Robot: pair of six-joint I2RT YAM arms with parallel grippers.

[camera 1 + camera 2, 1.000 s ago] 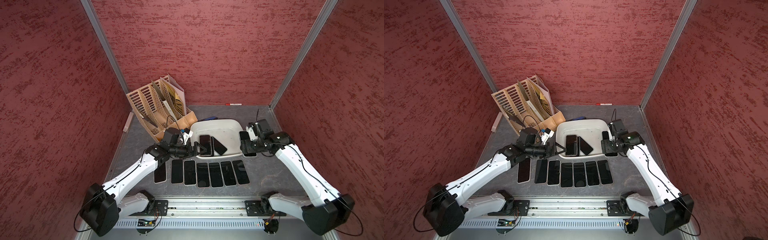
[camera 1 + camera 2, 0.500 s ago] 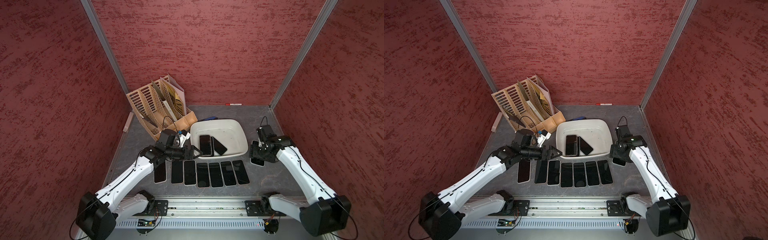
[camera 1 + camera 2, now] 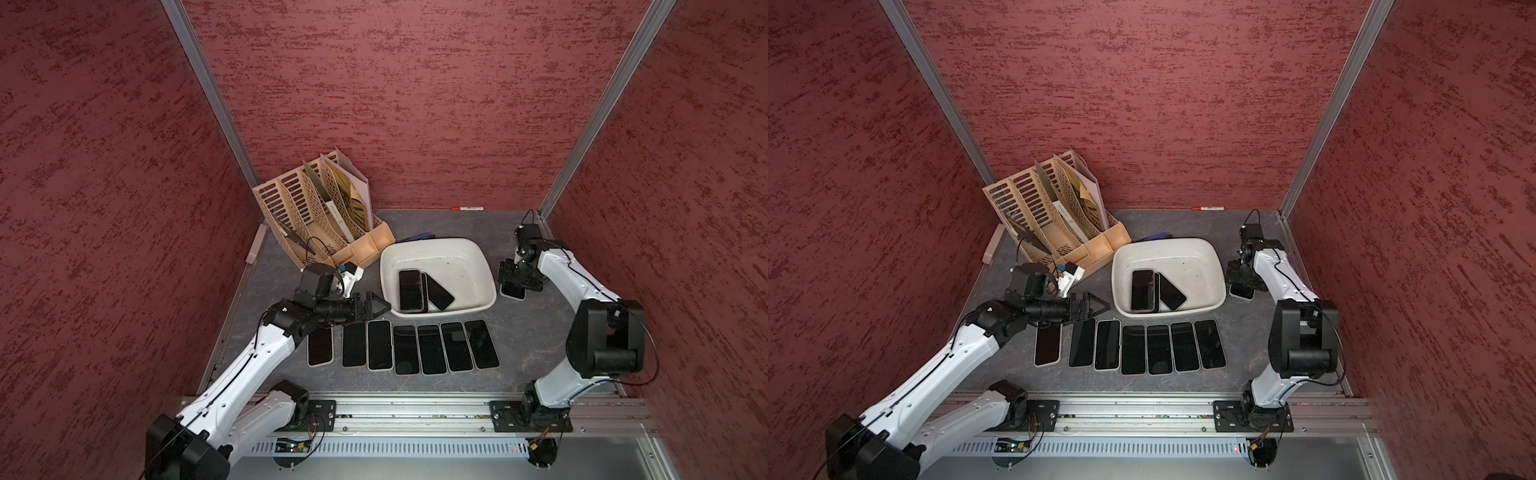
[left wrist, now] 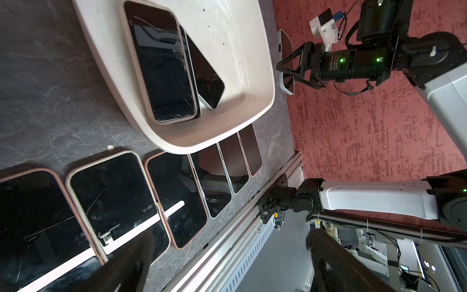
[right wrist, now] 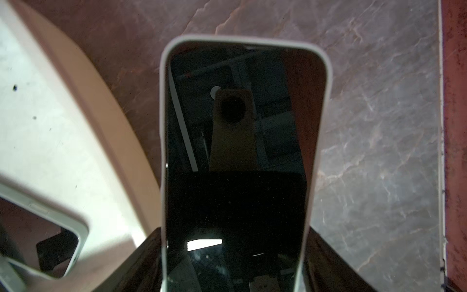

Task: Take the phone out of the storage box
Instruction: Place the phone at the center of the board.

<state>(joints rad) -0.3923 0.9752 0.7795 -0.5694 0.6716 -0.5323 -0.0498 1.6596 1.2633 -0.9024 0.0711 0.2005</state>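
Right gripper (image 3: pixel 512 286) clamping phone (image 5: pixel 235 151) — just outside storage box (image 3: pixel 487 270), left gripper (image 3: pixel 379 307) spread wide

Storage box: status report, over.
Left jaws open, empty, beside storage box. Right jaws shut on white-cased phone, outside the box. At least two phones inside. Row of seven phones in front.

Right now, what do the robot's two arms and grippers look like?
The left arm and right arm have white shells with black joints and thin black cables running alongside. The left gripper and right gripper are black, with triangular open-frame fingers. Each wrist carries a white camera mount; green lights glow on the right one.
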